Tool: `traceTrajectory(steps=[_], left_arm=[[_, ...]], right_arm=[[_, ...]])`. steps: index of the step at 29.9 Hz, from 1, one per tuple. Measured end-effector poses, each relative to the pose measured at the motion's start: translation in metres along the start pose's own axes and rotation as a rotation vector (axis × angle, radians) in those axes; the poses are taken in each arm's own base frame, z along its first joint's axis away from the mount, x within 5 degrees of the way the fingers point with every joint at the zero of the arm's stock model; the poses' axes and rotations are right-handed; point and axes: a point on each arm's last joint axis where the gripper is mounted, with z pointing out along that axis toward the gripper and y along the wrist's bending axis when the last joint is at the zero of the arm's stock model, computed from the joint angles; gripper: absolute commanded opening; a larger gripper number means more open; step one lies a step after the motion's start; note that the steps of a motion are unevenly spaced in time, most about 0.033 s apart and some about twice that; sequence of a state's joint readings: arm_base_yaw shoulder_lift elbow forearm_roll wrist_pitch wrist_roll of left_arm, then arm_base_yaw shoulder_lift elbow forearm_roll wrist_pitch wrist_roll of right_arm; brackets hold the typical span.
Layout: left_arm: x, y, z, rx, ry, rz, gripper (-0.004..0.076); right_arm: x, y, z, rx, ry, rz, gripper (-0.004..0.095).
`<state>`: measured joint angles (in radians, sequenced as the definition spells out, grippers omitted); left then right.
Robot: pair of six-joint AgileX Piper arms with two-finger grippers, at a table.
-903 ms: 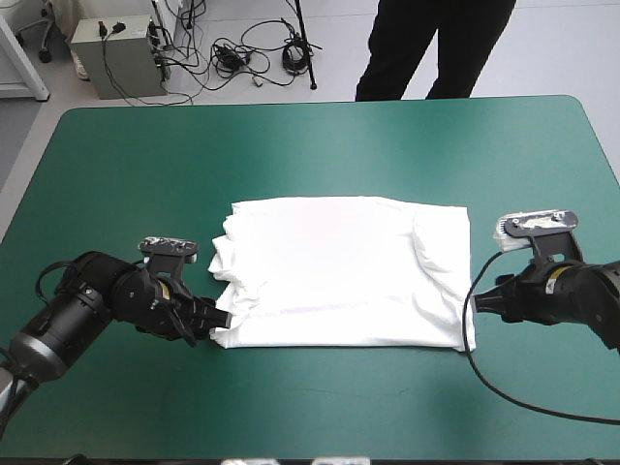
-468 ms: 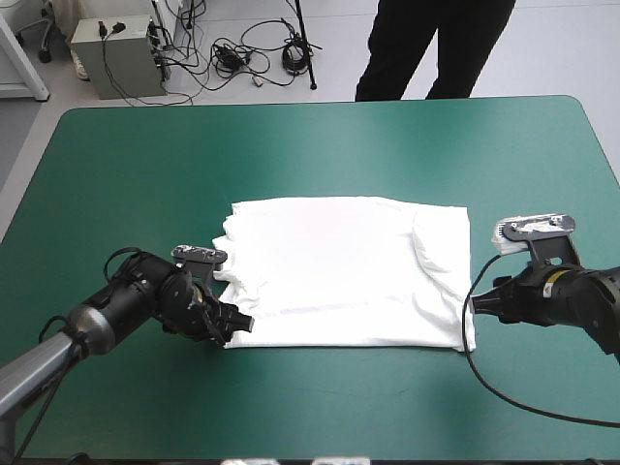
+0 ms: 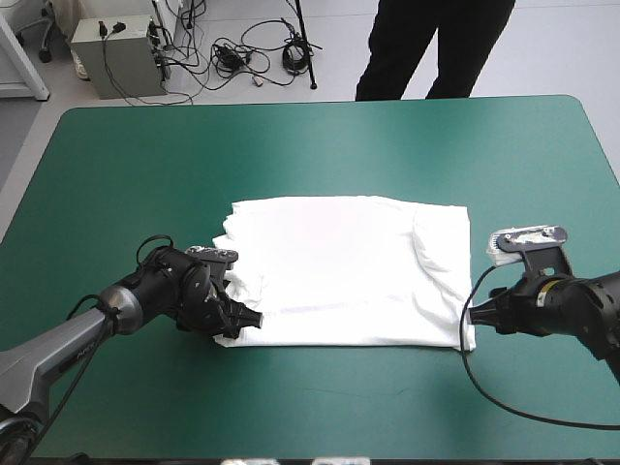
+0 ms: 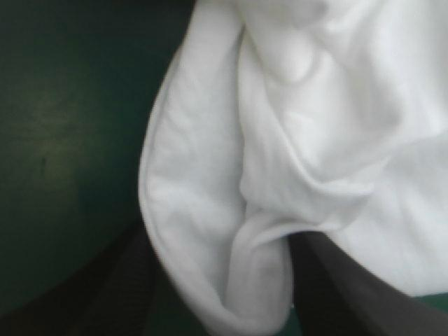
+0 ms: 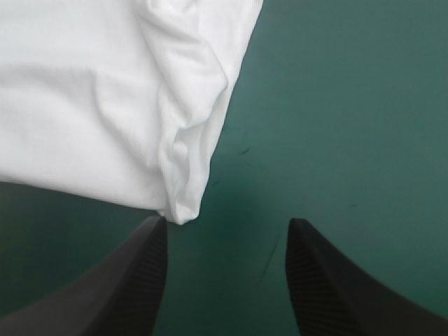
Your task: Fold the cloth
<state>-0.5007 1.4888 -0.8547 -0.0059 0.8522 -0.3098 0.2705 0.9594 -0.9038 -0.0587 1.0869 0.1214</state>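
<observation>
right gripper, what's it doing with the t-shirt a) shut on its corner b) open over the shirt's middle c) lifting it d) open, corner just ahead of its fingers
d: in the right wrist view the right gripper stands open, with a corner of the T-shirt lying on the teal-green cover just ahead of it, ungripped.

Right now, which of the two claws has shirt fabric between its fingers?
The left gripper: a fold of the T-shirt sits between its open fingers. The right gripper's fingers lie just short of the shirt's corner.

Seen from my left wrist, the T-shirt is blurred, cut off at the edges, and covers my left jaws' tips.
</observation>
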Motion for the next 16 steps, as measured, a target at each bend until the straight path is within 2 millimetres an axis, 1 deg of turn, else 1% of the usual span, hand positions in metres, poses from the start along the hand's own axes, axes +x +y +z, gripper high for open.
traceTrajectory(steps=[6, 12, 16], left_arm=[[-0.001, -0.002, 0.0, 0.015, -0.006, -0.01, -0.0001], [-0.002, -0.004, 0.0, 0.038, -0.011, -0.028, -0.0009], [-0.002, -0.004, 0.0, 0.04, -0.011, -0.029, -0.0009]], right_arm=[[0.022, 0.008, 0.033, -0.089, 0.055, 0.056, 0.0496], [0.029, 0.01, 0.062, -0.088, 0.111, 0.067, 0.0502], [0.025, 0.011, 0.084, -0.083, 0.165, 0.06, 0.0529]])
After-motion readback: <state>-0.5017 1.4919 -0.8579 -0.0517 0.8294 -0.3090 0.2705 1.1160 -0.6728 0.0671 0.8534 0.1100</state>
